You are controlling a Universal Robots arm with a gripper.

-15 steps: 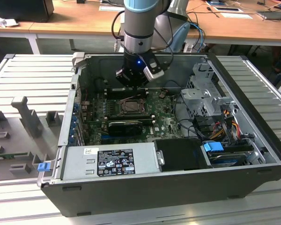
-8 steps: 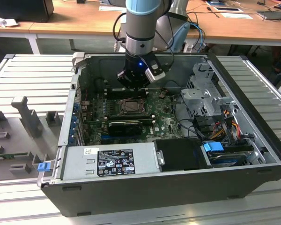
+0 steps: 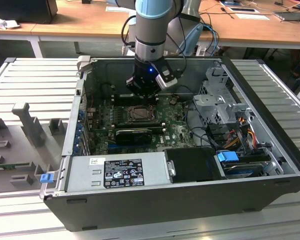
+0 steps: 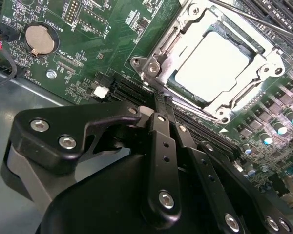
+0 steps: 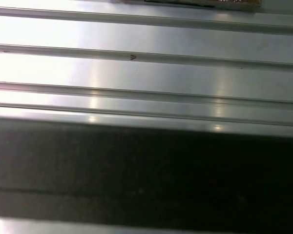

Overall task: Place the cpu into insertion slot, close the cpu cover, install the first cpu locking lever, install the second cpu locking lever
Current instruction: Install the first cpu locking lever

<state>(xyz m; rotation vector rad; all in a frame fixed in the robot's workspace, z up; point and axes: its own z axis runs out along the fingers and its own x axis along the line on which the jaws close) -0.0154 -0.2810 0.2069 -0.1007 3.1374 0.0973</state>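
Cpu (image 4: pixel 212 66) sat in the insertion slot (image 3: pixel 138 114) mid-board, cpu cover (image 4: pixel 162 43) down around it; I judged it light, stiff, fragile, best held by its edges. My gripper (image 4: pixel 156 105) hovered just beside, fingers together, empty

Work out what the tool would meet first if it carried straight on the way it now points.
Probably the corner of the cpu cover, closed over the cpu on the green motherboard. The tool points at that corner in the second wrist view, though depth is unclear.

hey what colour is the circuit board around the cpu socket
Green, clearest in the second wrist view: motherboard.
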